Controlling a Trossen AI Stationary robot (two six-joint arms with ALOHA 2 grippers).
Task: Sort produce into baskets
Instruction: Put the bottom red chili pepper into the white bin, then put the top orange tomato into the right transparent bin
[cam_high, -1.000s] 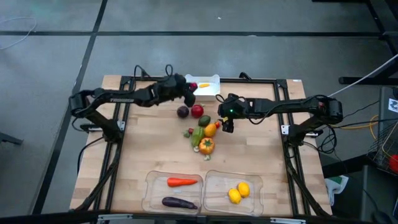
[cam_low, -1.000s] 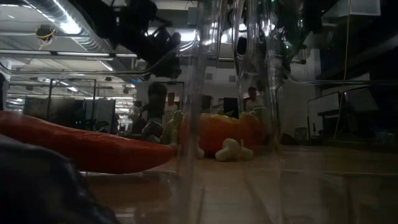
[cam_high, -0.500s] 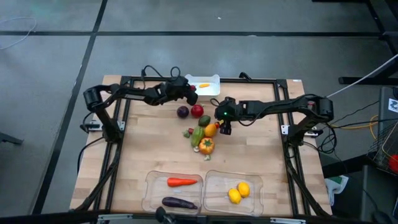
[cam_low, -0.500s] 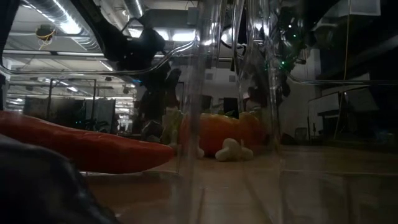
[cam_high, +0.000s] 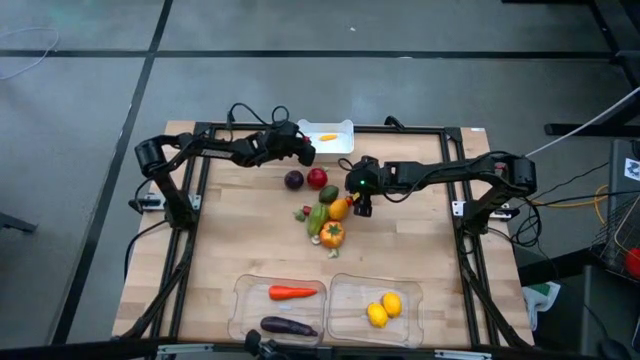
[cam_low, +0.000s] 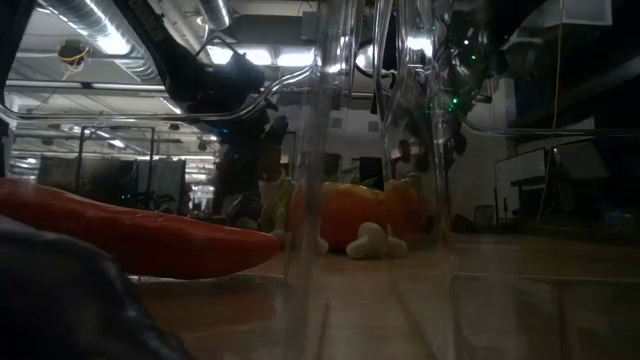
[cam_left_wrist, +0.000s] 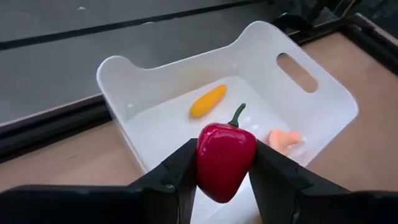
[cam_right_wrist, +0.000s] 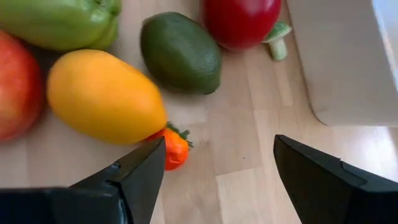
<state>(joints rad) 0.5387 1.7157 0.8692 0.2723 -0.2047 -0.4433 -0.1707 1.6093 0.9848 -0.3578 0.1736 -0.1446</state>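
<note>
My left gripper (cam_left_wrist: 224, 180) is shut on a red toy pepper (cam_left_wrist: 226, 160) at the left rim of the white bin (cam_left_wrist: 134, 134); it also shows in the high view (cam_high: 306, 153). The bin holds a yellow-orange piece (cam_left_wrist: 208, 101) and a pinkish piece (cam_left_wrist: 283, 140). My right gripper (cam_right_wrist: 217, 180) is open, low over the produce pile (cam_high: 328, 215), with a tiny orange-red piece (cam_right_wrist: 175, 149) by one finger and a yellow-orange fruit (cam_right_wrist: 106, 96) just beyond. Two clear trays (cam_high: 240, 300) (cam_high: 415, 300) hold a carrot (cam_high: 292, 293), an eggplant (cam_high: 288, 325) and two lemons (cam_high: 383, 310). My left gripper pinches the red pepper by its two sides (cam_left_wrist: 202, 165) between its two fingers. The fingers come from the table's left, slanting down. The pepper is lifted clear at the bin's rim, its green stem (cam_left_wrist: 236, 115) pointing away from the gripper toward the bin's inside.
Near the pile lie a purple piece (cam_high: 293, 180) and a red apple (cam_high: 317, 178). The pile has a green pepper (cam_right_wrist: 62, 22), a dark green fruit (cam_right_wrist: 180, 53) and an orange pepper (cam_high: 332, 234). Bare wood lies between the pile and the trays at the near edge.
My left arm has come down, lowering the red pepper at the white bin. My right gripper has moved slightly down, closer to the pile. Both have kept still in the last half second.
</note>
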